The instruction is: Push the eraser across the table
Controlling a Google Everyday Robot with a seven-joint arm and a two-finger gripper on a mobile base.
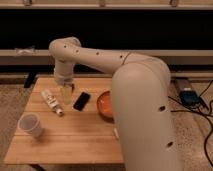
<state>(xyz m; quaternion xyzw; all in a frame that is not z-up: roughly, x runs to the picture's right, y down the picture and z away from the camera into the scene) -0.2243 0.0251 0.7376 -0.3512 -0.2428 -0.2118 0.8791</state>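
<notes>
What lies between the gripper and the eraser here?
Nothing: in the camera view, only a narrow bare strip of the table separates the gripper, well above the tabletop, from the eraser.

No legible text or labels

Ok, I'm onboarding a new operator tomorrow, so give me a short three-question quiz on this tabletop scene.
1. True or false: the eraser lies between the gripper, which hangs well above the far part of the table, and the orange bowl.
2. Fill in: the white-labelled bottle is not upright; it lies on its ____.
3. Which thing is nearest the table's front left corner as the camera sees it? A) white-labelled bottle B) paper cup C) orange bowl

Key: 1 true; 2 side; 3 B.
</notes>
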